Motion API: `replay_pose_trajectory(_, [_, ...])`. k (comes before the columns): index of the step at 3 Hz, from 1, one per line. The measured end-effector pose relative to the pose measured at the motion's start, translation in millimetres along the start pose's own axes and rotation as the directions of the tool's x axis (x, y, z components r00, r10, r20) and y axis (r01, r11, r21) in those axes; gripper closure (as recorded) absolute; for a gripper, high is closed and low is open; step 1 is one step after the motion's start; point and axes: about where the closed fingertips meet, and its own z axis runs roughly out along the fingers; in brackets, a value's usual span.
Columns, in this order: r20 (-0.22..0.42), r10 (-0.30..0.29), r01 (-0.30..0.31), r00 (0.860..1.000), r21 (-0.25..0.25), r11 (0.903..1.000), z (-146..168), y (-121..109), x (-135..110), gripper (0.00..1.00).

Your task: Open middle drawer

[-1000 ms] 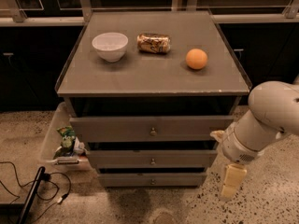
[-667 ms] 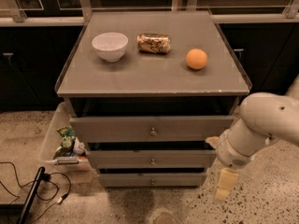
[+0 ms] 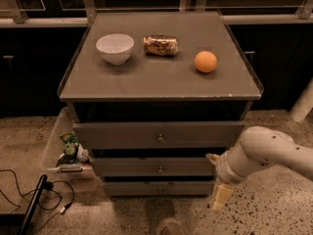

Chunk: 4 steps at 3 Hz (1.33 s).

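Observation:
The grey cabinet (image 3: pixel 161 80) has three drawer fronts, each with a small round knob. The middle drawer (image 3: pixel 127 167) is the second front, with its knob (image 3: pixel 160 169) at the centre, and it sits flush between the wider top front (image 3: pixel 117 134) and the thin bottom front (image 3: pixel 132 188). My gripper (image 3: pixel 219 194) hangs low from the white arm (image 3: pixel 266 148), just off the right end of the middle and bottom fronts, near the floor. It is well to the right of the knob and is not touching it.
On the cabinet top stand a white bowl (image 3: pixel 115 48), a lying can (image 3: pixel 160 45) and an orange (image 3: pixel 205 61). A clear bin (image 3: pixel 56 141) with packets sits left of the cabinet. Cables (image 3: pixel 29 199) lie on the floor at the left. A white post (image 3: pixel 303 102) is at the right.
My arm and gripper have moved left, closer to the cabinet's lower right front. The drawers and the things on top have not moved.

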Motion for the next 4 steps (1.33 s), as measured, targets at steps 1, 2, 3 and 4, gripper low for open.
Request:
replay_pose_trajectory(1, [0.093, -0.028, 0.024, 0.995, 0.044, 0.9988, 52.2, -12.8, 17.3, 0.00])
replay_pose_trajectory(2, [0.093, -0.027, 0.023, 0.995, 0.044, 0.9987, 51.8, -12.9, 17.1, 0.00])
replay_pose_trajectory(3, [0.119, -0.020, 0.019, 0.993, 0.014, 0.9997, 68.2, -17.2, 17.1, 0.00])
replay_pose_trajectory(4, [0.161, -0.048, 0.044, 0.986, 0.029, 0.9986, 95.2, -38.4, 13.1, 0.00])
